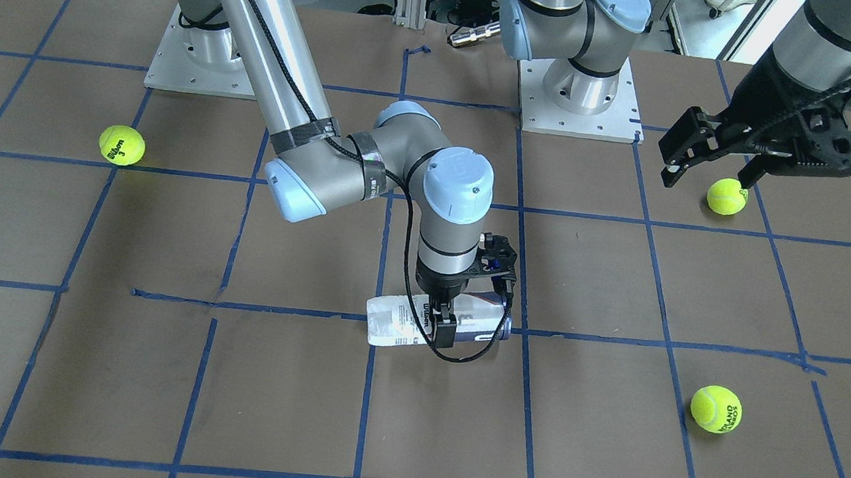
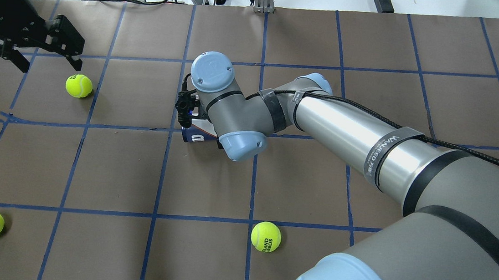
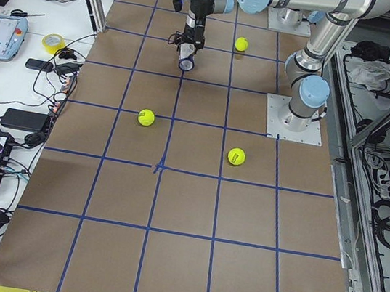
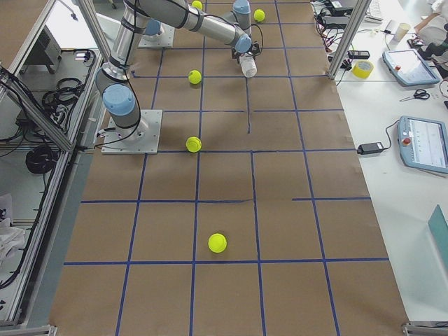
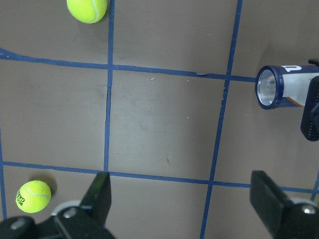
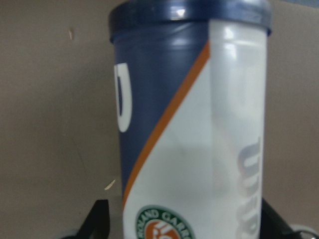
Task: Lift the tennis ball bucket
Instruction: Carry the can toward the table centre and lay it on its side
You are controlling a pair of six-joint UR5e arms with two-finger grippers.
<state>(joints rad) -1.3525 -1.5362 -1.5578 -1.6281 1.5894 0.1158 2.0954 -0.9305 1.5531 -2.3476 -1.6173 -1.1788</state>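
Brown gridded table (image 1: 76,362), tennis ball can (image 1: 395,321) lying sideways mid-table, already held and set back down. Right gripper (image 1: 440,320) straddles it wide open, gripping nothing; left gripper (image 1: 708,179) hangs open, empty. Looks like only backing the right gripper away is left.

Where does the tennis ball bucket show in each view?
Front-facing: tennis ball bucket lying on its side, just below centre.
Overhead: only its navy end shows, left of centre.
Exterior left: near the top, left of centre.
Exterior right: near the top, centre.
Left wrist: upper right edge.
Right wrist: fills the frame.
Landmark: the right gripper astride it.
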